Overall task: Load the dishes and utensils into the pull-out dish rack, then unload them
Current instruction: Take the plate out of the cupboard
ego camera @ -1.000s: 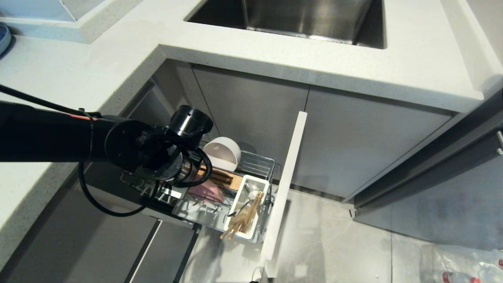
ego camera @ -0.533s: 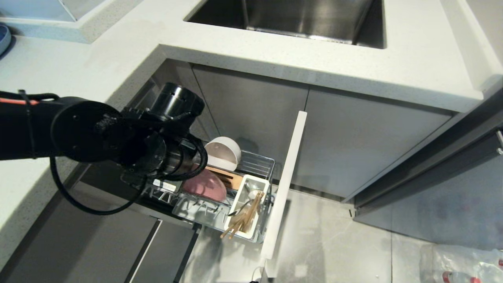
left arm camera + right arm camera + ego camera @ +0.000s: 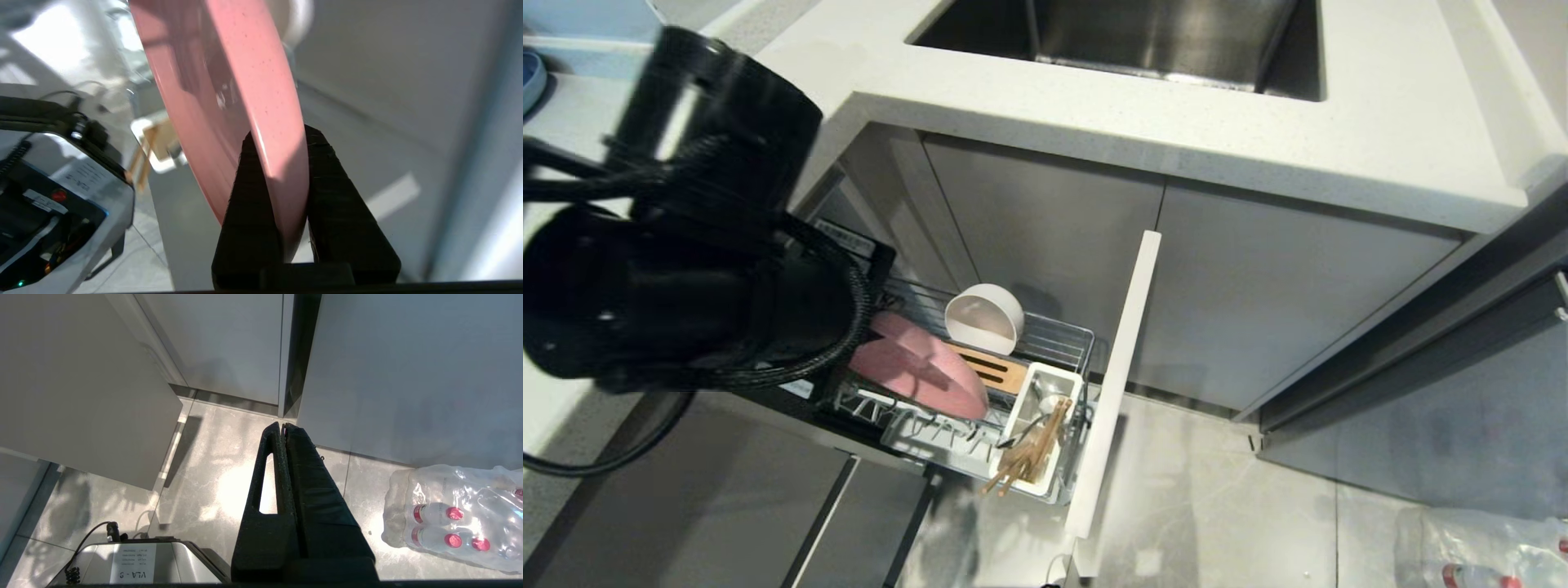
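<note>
countertop (image 3: 1094,122) overhanging rack (image 3: 1054,335), front panel (image 3: 1115,384) alongside

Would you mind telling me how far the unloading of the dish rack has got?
Just started. In hand: the left gripper is clamped on the large pale-pink plate, above the chrome wire dish rack. Left: the white round bowl, wooden chopsticks and spoon in the white caddy. The right gripper is parked, shut.

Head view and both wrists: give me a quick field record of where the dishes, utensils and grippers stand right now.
left gripper: shut on pink plate rim, above the rack
pink plate: tilted, over the dish rack
white bowl: on its side at the rack's back
chopsticks: in white caddy
spoon: in caddy, partly hidden
right gripper: shut, empty, parked over the floor
</note>
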You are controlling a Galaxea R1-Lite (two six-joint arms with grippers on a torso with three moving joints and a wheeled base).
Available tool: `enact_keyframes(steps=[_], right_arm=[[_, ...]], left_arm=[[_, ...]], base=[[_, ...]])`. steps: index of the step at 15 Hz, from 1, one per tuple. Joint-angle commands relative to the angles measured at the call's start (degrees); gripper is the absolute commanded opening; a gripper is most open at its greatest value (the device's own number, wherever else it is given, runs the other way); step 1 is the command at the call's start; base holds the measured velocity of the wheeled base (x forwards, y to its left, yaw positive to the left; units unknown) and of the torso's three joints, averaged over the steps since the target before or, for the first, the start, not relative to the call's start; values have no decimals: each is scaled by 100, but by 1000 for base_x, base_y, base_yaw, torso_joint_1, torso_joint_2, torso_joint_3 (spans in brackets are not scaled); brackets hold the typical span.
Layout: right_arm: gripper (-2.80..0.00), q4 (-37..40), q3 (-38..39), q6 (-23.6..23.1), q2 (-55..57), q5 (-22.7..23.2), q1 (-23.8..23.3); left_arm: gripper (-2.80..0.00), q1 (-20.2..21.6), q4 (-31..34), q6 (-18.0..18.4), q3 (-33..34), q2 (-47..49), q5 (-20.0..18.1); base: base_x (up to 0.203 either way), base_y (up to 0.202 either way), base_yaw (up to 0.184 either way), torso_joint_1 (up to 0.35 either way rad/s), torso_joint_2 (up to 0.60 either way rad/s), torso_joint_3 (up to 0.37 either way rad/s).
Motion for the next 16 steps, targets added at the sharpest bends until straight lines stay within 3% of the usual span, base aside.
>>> enact_keyframes(steps=[1, 4, 8, 12, 16], right_arm=[[-280, 0, 9, 1, 5, 0, 1], [-280, 0, 9, 1, 5, 0, 1], [-280, 0, 9, 1, 5, 0, 1], [-280, 0, 9, 1, 5, 0, 1], [-280, 0, 9, 1, 5, 0, 1]], left_arm=[[-280, -330, 31, 119, -39, -678, 34], [-280, -792, 83, 1184, -254, -1414, 51], [-280, -753, 80, 3314, -752, -1951, 123], [-280, 217, 76, 4585, -1105, -2019, 129], [-280, 1982, 88, 5736, -1189, -2055, 64]], base=[[0, 0, 0, 0, 0, 0], [0, 0, 0, 0, 0, 0], [0, 0, 0, 0, 0, 0], [0, 0, 0, 0, 0, 0], [0, 0, 0, 0, 0, 0]])
